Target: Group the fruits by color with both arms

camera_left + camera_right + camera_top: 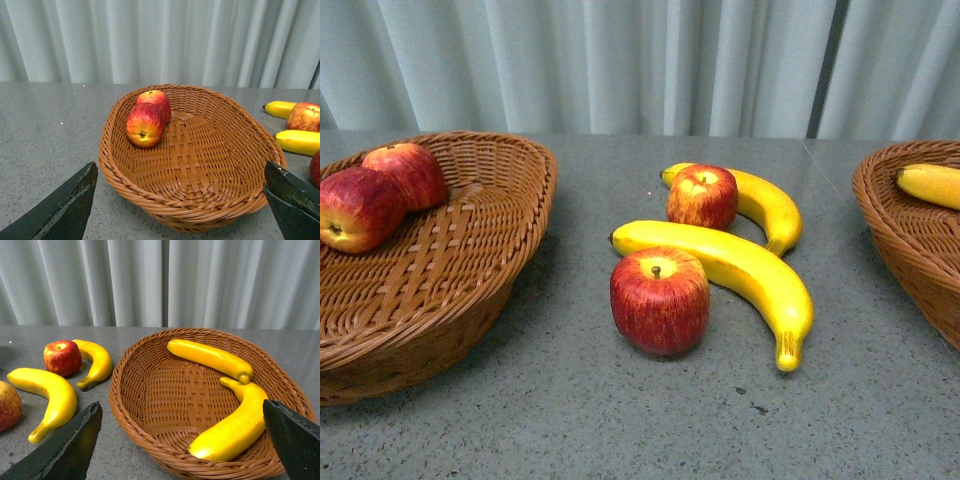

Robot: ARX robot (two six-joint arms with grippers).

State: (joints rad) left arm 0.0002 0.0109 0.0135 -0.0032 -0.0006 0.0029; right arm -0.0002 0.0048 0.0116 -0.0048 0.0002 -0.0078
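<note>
Left hand (181,167) and right hand (181,407) gape wide, empty, mid-sort. Next, I reckon, near apple (659,300) goes left, near banana (740,270) right, off the bench (570,420)

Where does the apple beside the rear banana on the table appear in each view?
Front view: rear apple at mid-table, behind the long banana.
Left wrist view: past the apple basket, by the rear banana tip.
Right wrist view: outside the banana basket.
Shared landmark: the rear banana curving beside it.

place: lab-like test setup | grey tabletop (570,420) | pale curtain backdrop (620,60)
</note>
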